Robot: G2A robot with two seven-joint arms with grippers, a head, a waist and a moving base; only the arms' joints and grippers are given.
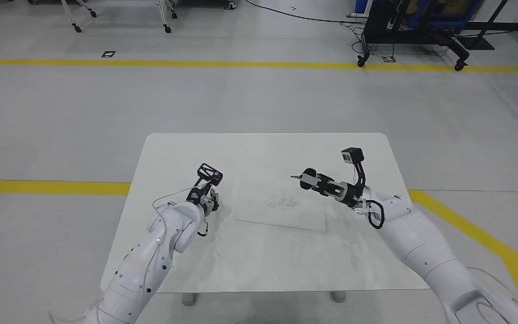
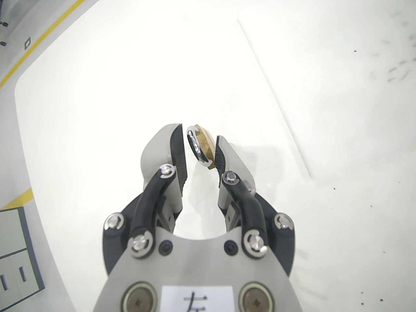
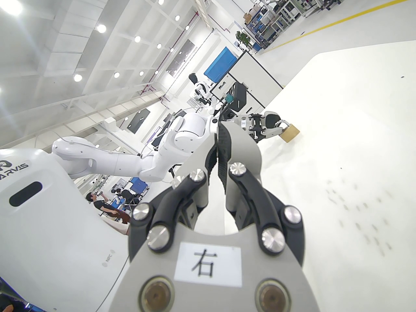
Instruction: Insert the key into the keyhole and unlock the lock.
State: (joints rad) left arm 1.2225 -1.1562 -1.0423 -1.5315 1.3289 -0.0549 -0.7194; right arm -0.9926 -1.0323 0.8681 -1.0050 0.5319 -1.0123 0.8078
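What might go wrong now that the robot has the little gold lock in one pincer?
The lock sits tilted between the pads of the left pincer, so it may twist or slip when pushed. The key in the right pincer is small and far from the lock; slightly off aim, it could jab the lock's side instead of going in.

The top view looks down at the table [image 1: 267, 259] from above. Wrist cameras sit close behind their jaws; the right one and the top view share the left gripper [image 3: 282, 125].
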